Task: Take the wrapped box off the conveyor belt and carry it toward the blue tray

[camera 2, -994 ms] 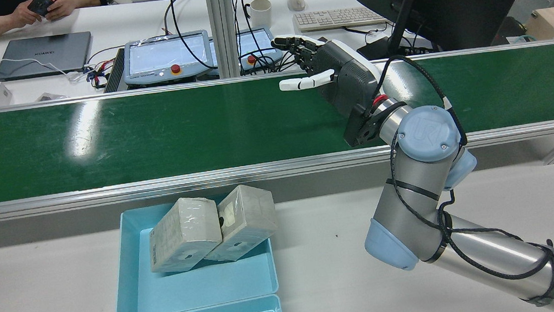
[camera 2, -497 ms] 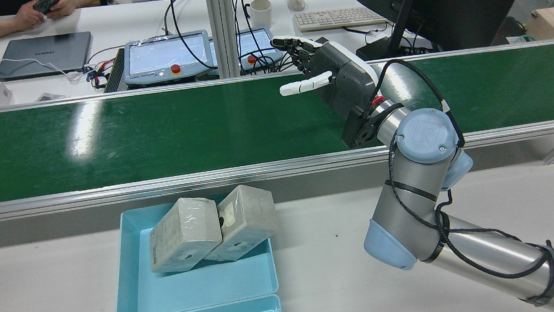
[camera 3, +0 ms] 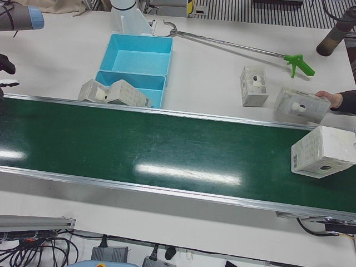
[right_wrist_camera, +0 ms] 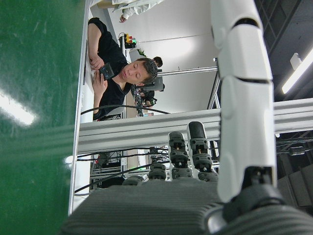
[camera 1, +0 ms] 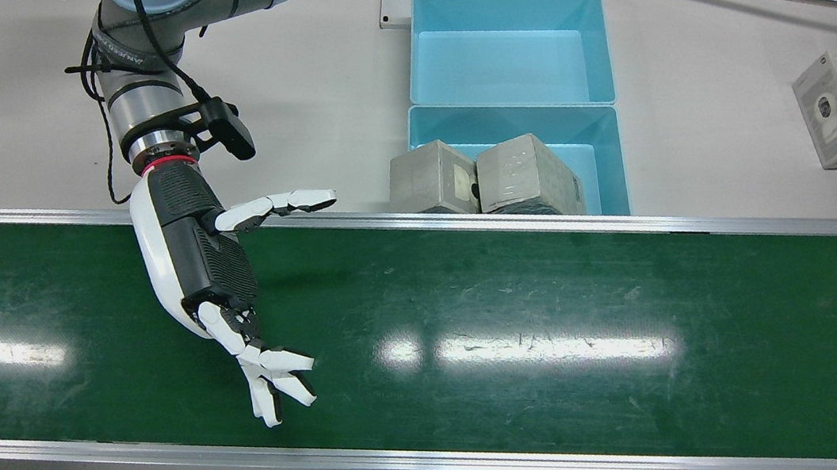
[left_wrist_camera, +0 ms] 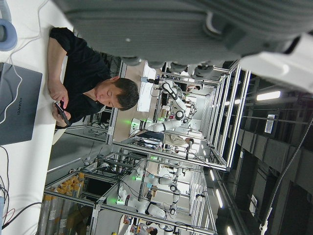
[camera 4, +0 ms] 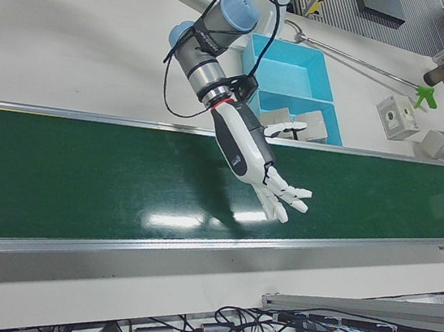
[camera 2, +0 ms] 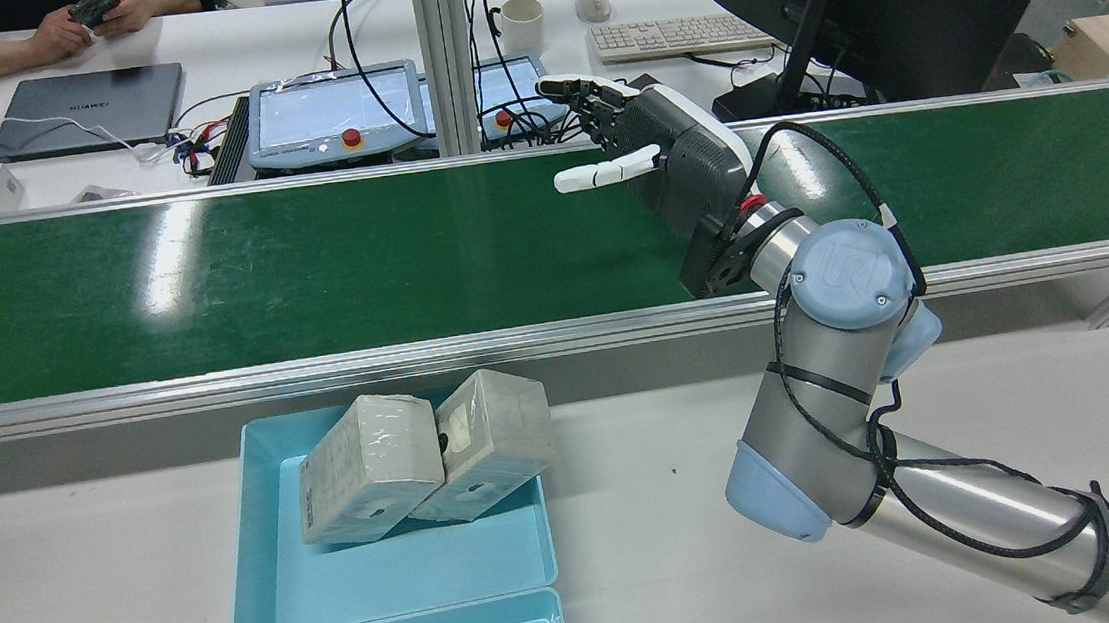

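- The right hand (camera 1: 203, 269) is hovering over the conveyor belt (camera 1: 526, 333) with fingers spread — holding nothing.
- The wrapped box (camera 3: 324, 151) is lying at the belt's far end — well apart from it.

Right arm reaching in from upper left of front view, forearm angled down toward frame centre. Right hand (camera 1: 204, 273) empty, fingers (camera 1: 268, 377) spread and extended toward lower edge, thumb splayed rightward. In rear view, same hand (camera 2: 671, 156) right of centre, palm facing left.
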You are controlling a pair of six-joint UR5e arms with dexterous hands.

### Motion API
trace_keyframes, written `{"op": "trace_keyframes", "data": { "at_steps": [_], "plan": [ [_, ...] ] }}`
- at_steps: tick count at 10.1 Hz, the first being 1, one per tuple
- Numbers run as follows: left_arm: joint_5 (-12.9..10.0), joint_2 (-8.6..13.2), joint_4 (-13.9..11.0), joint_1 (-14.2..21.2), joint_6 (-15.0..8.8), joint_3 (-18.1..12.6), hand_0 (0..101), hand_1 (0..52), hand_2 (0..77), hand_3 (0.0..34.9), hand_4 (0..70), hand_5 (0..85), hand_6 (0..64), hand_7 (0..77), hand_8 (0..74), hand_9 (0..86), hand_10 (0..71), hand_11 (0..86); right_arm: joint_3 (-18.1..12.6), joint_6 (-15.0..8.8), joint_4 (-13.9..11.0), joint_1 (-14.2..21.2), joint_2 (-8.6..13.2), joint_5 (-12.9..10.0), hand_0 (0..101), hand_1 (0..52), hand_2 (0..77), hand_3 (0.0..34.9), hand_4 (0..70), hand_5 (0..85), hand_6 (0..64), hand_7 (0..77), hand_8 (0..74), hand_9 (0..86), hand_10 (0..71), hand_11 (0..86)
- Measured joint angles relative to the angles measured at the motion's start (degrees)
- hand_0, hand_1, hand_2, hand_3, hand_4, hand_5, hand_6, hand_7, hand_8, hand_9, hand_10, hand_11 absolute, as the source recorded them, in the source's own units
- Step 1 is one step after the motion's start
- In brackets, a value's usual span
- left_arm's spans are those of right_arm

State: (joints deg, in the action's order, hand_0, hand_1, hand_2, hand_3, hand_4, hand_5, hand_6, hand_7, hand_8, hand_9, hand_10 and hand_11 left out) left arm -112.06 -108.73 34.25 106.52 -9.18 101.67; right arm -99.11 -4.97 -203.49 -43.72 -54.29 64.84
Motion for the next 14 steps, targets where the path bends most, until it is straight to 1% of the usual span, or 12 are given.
{"op": "trace_keyframes", "data": {
  "at_steps": [6,7,9,10,13,14],
  "plan": [
    [0.0,0.0,0.0,0.0,0.0,0.0,0,0.0,1.1,0.0,0.0,1.1,0.5,0.5,0.5,0.0,0.5,0.5,-0.02,-0.05,0.13,0.39,0.09,0.0,49,16.9,12.0,0.0,12.0,22.9,6.5,7.1,2.2,4.9,0.0,0.5],
    [0.0,0.0,0.0,0.0,0.0,0.0,0,0.0,1.1,0.0,0.0,1.1,0.5,0.0,0.5,0.0,0.5,0.5,-0.02,-0.04,0.19,0.65,0.15,-0.01,49,15.8,12.5,0.0,12.0,22.9,6.5,7.1,2.2,4.9,0.0,0.5],
    [0.0,0.0,0.0,0.0,0.0,0.0,0,0.0,0.5,0.0,0.0,1.1,0.5,0.5,0.5,0.5,0.0,0.5,-0.02,-0.24,0.26,1.08,0.18,0.01,49,15.8,12.5,0.0,12.0,22.9,6.5,7.1,2.2,4.9,0.0,0.5],
    [0.0,0.0,0.0,0.0,0.0,0.0,0,0.0,1.1,0.0,0.0,1.1,0.5,0.0,0.5,0.0,0.5,0.5,-0.02,-0.52,0.28,1.27,0.2,0.0,49,17.5,12.0,0.0,12.0,22.9,6.5,7.1,2.2,4.9,0.0,0.5],
    [0.0,0.0,0.0,0.0,0.0,0.0,0,0.0,0.5,0.0,0.0,1.1,0.5,0.5,0.5,0.0,0.5,0.5,-0.06,-0.89,0.31,1.44,0.23,-0.11,49,16.9,13.1,0.0,11.5,23.5,6.5,7.1,2.2,4.9,0.0,0.5],
    [0.0,0.0,0.0,0.0,0.0,0.0,0,0.0,0.5,0.0,0.0,1.1,0.5,0.5,0.5,0.0,0.5,0.5,-0.09,-0.91,0.34,1.45,0.23,-0.13,49,16.9,13.1,0.0,10.9,22.4,6.5,7.1,2.2,4.9,0.0,0.5]
  ]
}}
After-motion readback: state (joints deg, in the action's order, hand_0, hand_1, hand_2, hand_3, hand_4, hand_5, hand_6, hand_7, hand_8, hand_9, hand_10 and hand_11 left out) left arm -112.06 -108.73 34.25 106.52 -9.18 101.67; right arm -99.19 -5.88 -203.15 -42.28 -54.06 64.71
